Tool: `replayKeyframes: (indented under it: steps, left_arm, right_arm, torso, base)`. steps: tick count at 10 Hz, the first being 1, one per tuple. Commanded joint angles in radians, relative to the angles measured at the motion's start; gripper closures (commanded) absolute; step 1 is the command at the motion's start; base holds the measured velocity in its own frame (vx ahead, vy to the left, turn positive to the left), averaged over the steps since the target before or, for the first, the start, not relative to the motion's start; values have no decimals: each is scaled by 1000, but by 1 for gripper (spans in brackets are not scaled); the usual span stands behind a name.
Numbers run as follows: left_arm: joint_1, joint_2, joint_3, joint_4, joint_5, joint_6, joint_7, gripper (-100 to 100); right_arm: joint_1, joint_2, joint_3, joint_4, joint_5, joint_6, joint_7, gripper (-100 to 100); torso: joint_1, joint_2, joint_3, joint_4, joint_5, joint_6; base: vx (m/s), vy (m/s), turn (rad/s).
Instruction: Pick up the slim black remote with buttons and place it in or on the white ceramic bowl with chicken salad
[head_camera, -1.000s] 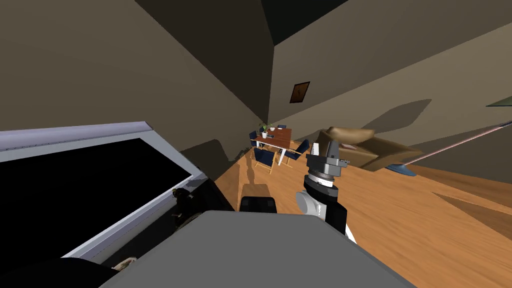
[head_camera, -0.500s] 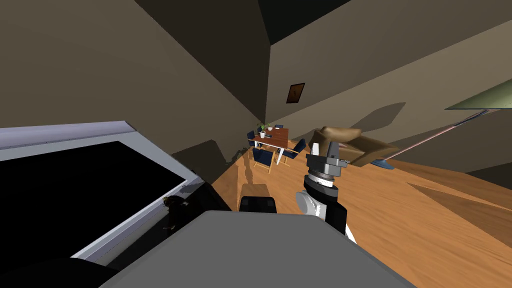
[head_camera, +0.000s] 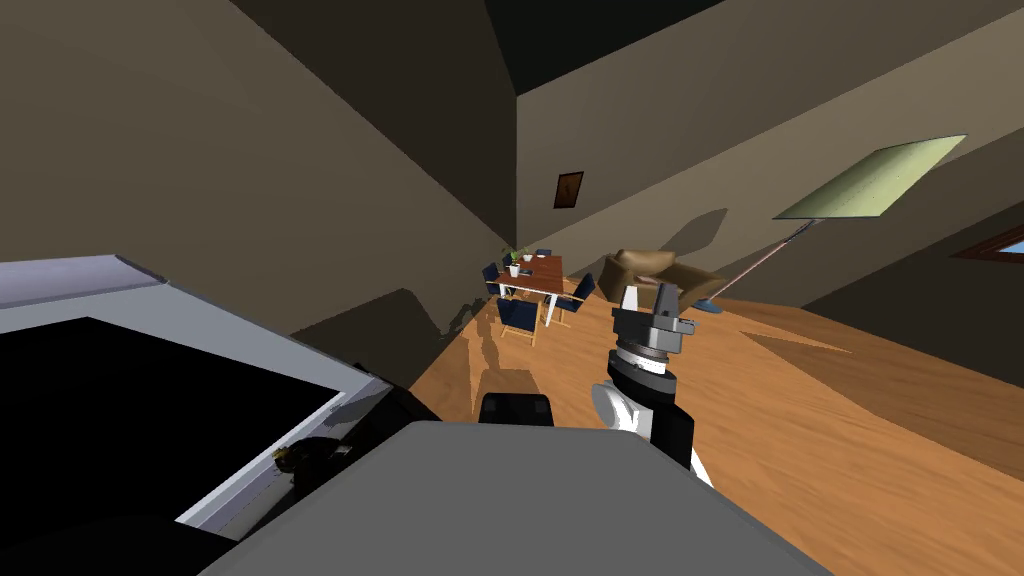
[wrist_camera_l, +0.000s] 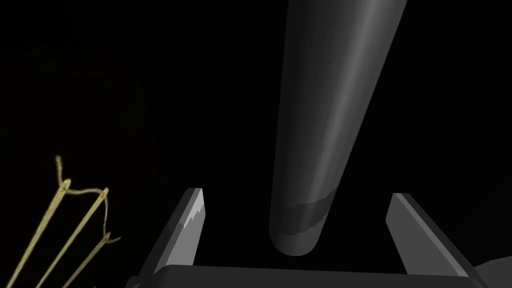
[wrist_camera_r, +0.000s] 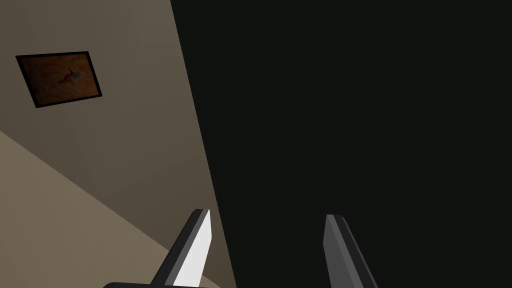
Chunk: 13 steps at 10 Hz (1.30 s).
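Since my base has turned right, bringing the floor lamp (head_camera: 870, 180) into view and nudging the far dining table (head_camera: 540, 272) leftward, I judge I'm still travelling: left gripper (wrist_camera_l: 298, 195) and right gripper (head_camera: 648, 296) hang released and empty, the remote too small to spot, perhaps on that table.
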Motion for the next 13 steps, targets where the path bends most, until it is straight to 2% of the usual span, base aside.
replayKeyframes:
  steps: [1,5,6,7,9,10,11,13]
  left_arm:
    - [12,-11,-30,25,-31,-2,7,-100]
    - [14,-10,-31,18,-30,5,10,-100]
    - [13,-10,-30,21,-30,2,8,0]
    - [-20,-41,-27,48,-25,15,-14,-100]
    - [-69,-87,-22,90,-17,34,-48,-100]
    - [-71,-76,-23,111,-21,14,-39,-100]
    - [-75,-78,-23,117,-21,15,-42,100]
    - [-73,-78,-23,117,-20,16,-41,100]
  right_arm:
    - [0,0,0,0,0,0,0,0]
    - [0,0,0,0,0,0,0,0]
    - [0,0,0,0,0,0,0,0]
    - [0,0,0,0,0,0,0,0]
    - [0,0,0,0,0,0,0,0]
    - [0,0,0,0,0,0,0,0]
    - [0,0,0,0,0,0,0,0]
    - [0,0,0,0,0,0,0,0]
  torso:
    - [0,0,0,0,0,0]
    - [-7,3,2,1,-1,-1]
    - [-7,3,2,1,-1,-1]
    - [-7,3,2,1,-1,-1]
    - [-6,5,3,1,-1,0]
    - [-5,5,4,3,1,0]
    - [-3,5,4,3,3,0]
    - [-2,4,4,4,3,1]
  base:
    - [49,97,-192]
    - [4,22,-20]
    - [0,0,0]
    - [-29,41,-23]
    - [-35,6,-111]
    - [-8,-1,-17]
    - [-2,-2,11]
    - [0,0,0]
